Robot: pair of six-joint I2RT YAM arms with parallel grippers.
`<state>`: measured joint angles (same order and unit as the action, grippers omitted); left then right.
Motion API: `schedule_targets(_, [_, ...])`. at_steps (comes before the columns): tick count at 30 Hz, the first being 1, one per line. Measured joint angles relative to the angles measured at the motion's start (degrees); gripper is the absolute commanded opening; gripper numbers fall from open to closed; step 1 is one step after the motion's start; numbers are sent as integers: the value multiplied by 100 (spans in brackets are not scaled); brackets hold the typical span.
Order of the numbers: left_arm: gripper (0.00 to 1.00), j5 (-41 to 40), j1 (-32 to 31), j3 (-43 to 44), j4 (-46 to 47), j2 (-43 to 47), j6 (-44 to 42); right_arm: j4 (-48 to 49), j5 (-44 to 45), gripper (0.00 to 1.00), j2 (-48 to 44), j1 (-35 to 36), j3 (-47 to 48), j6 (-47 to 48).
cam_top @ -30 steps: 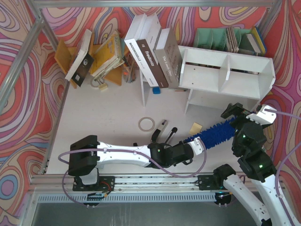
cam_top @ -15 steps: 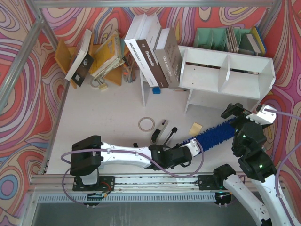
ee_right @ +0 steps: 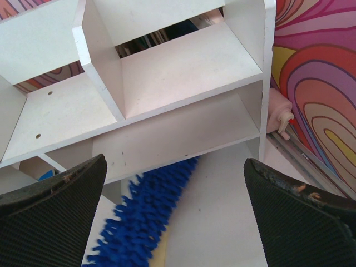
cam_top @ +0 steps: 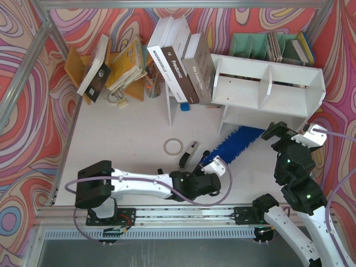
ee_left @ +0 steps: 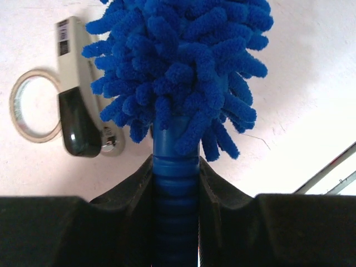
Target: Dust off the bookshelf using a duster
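Observation:
The duster [cam_top: 233,143] is a long blue fluffy head on a ribbed blue handle. My left gripper [cam_top: 213,167] is shut on that handle, low over the table. The left wrist view shows both black fingers [ee_left: 136,181] pressed against the handle [ee_left: 175,178], with the fluffy head [ee_left: 178,61] pointing away. The head's tip reaches the lower front edge of the white bookshelf [cam_top: 267,83]. My right gripper [cam_top: 292,136] hovers open to the right of the duster, nothing in it. Its view shows the bookshelf [ee_right: 167,72] compartments and the duster [ee_right: 144,217] tip at the lowest board.
A tape ring [cam_top: 173,146] and a grey-and-black stapler-like tool [cam_top: 191,151] lie left of the duster. Large books [cam_top: 181,61] lean against the bookshelf's left end. A green file organizer [cam_top: 253,44] stands behind it. A wooden rack [cam_top: 119,67] with books stands at the back left.
The left arm pulled back to the left and swung the duster head away from the right gripper, up toward the bookshelf's lower edge. The right arm has not moved.

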<state>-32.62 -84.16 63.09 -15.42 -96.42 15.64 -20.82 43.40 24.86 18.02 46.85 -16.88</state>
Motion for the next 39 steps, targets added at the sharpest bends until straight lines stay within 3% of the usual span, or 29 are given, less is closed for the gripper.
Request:
schedule_targets(7, [0, -487, -2, -472, -59, 562, 741, 0, 2, 99, -2, 2, -9, 0])
schedule_targets(20, [0, -540, -168, -297, -1003, 553, 1961, 0, 0, 99, -4, 2, -11, 0])
schedule_targets(30, [0, -579, -258, 81, -1099, 295, 1878, 0, 0, 99, -4, 0, -11, 0])
schedule_targets(39, [0, -463, -326, 219, -227, 20, 994, 0, 0, 99, -4, 2, -11, 0])
